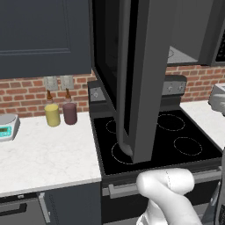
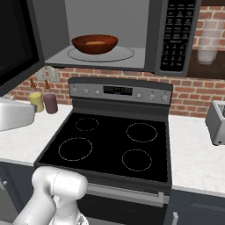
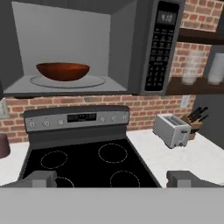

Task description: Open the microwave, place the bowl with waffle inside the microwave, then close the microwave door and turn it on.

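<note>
Door: you see the wide black-glass microwave door (image 1: 132,74) cut by the top edge in the left base view.
Toaster: the silver toaster (image 2: 217,123) runs off the right edge.
Keypad: the labels on the microwave's black keypad (image 3: 158,48) are too small for you to read.

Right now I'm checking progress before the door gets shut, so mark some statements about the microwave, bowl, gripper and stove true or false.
1. The bowl sits on the turntable inside the microwave. True.
2. The microwave door is closed. False: it stands swung open, out over the stove.
3. The gripper is shut on the bowl. False: its fingers are spread wide and empty, back from the microwave.
4. A toaster stands on the counter beside the stove. True.
5. A pot sits on a burner. False: the cooktop is bare.
</note>
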Motion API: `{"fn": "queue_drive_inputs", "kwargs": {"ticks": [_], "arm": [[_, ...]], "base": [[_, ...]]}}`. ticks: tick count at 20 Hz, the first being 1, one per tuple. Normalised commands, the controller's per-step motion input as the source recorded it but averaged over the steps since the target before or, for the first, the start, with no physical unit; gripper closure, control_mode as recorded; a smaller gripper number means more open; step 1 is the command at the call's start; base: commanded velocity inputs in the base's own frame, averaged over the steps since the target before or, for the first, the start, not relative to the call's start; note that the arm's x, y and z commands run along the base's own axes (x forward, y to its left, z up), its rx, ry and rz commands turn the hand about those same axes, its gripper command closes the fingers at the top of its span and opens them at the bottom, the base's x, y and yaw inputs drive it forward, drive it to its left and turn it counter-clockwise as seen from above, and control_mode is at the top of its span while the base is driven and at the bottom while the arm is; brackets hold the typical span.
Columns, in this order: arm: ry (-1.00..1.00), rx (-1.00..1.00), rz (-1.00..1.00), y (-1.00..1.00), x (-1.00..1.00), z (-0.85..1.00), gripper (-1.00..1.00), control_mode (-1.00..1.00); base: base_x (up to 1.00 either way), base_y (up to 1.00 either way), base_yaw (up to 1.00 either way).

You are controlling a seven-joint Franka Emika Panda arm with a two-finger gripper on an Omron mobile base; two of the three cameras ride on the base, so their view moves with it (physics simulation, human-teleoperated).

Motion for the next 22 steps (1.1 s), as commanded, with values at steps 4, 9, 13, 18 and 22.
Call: {"fn": "queue_drive_inputs", "kwargs": {"ticks": [4,9,13,18,22], "arm": [[-0.10,0.06,0.00,0.04,0.00,0.00,-1.00,-1.00],[-0.24,0.02,0.01,0.17,-0.23,0.01,-1.00,-1.00],[-0.25,0.00,0.01,0.29,-0.29,0.00,-1.00,-1.00],[-0.16,0.00,0.00,0.39,0.00,0.00,-1.00,-1.00],[-0.09,0.00,0.00,0.41,0.00,0.00,-1.00,-1.00]], "base": [[0.00,0.00,0.00],[0.00,0.00,0.00],[0.00,0.00,0.00],[0.00,0.00,0.00],[0.00,0.00,0.00]]}}
